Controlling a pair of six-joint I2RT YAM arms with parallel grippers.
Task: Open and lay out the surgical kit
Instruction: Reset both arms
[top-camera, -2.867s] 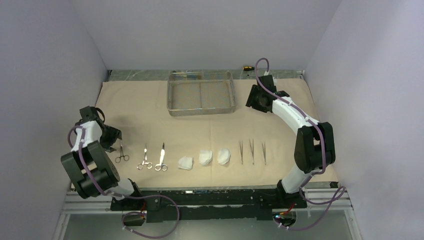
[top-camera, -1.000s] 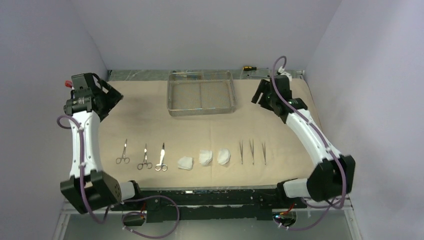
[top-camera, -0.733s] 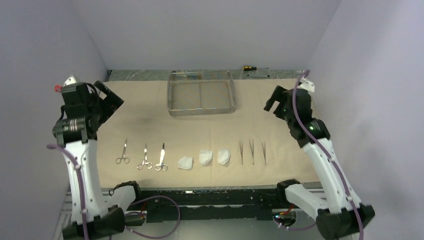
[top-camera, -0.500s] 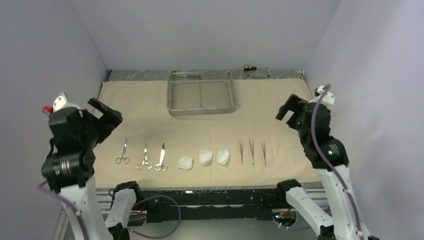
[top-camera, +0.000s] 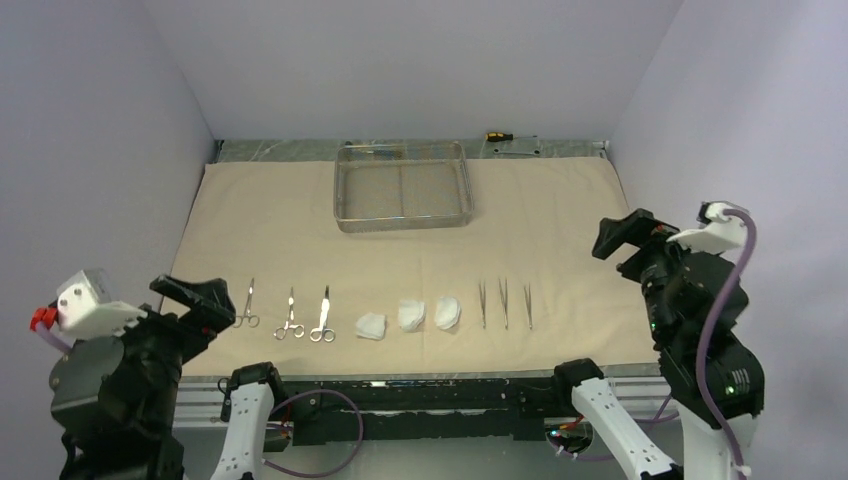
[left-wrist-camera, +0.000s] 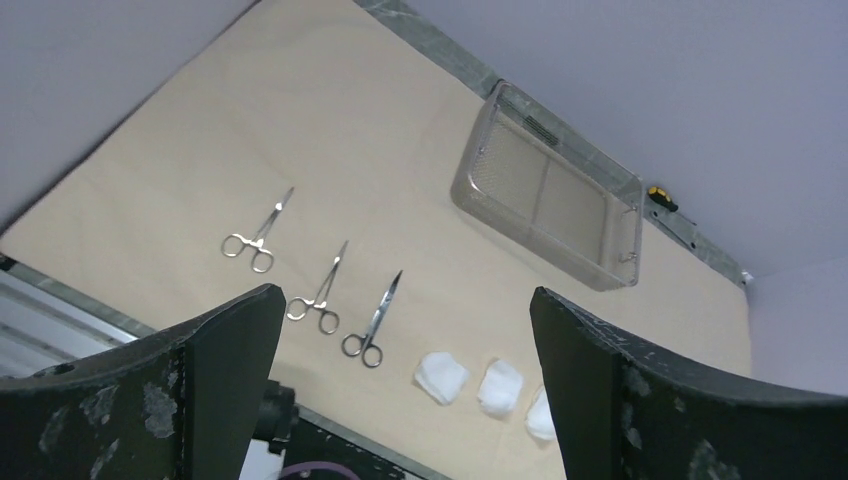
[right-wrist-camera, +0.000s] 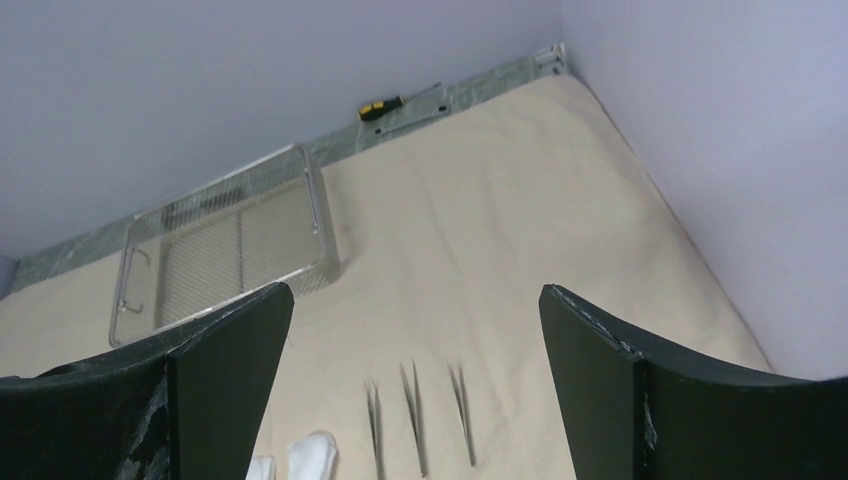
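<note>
L claw: jaws full wide, empty, high over near-L corner of cloth. Below it, fwd-right, the clamps sit in a row, long axes near-to-far, rings nearside; L arm nearer. Mid-row: gauze. Far centre: tray, looks empty. Then tweezers, axes near-far, R arm nearer. R claw: full wide, empty, high at R edge. Layout looks done.

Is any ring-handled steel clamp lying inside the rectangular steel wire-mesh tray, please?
No, all three clamps lie on the beige cloth, apart from the tray.
</note>
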